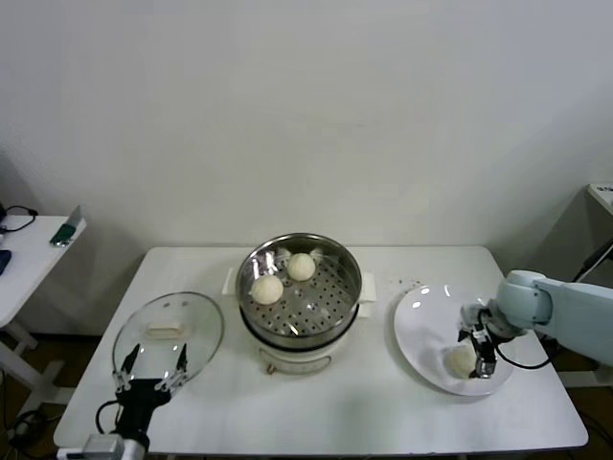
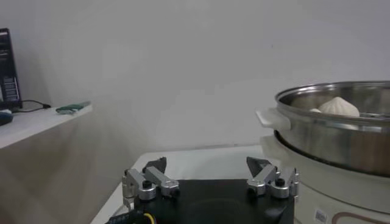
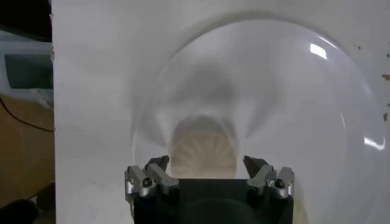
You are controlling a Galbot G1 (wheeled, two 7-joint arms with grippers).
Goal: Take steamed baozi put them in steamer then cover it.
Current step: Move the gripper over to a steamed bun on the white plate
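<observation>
The steamer (image 1: 302, 331) stands mid-table with two steamed baozi (image 1: 267, 288) (image 1: 302, 266) on its perforated tray. A third baozi (image 1: 460, 361) lies on the white plate (image 1: 421, 316) at the right. My right gripper (image 1: 479, 357) is down over it, open, with its fingers on either side of the bun (image 3: 203, 149) and the plate (image 3: 304, 109) under it. The glass cover (image 1: 196, 321) with its cream handle (image 1: 165, 330) lies flat at the left. My left gripper (image 1: 151, 379) is open at the cover's near edge, holding nothing. In the left wrist view that gripper (image 2: 207, 164) faces the wall, with the steamer (image 2: 341, 140) off to the right, and one baozi (image 2: 339, 106) shows above the rim.
The white table (image 1: 364, 402) carries everything; its front edge runs just below the left gripper and the plate. A higher side table (image 1: 29, 259) with a green object (image 1: 65, 230) stands at the far left. A white wall is close behind.
</observation>
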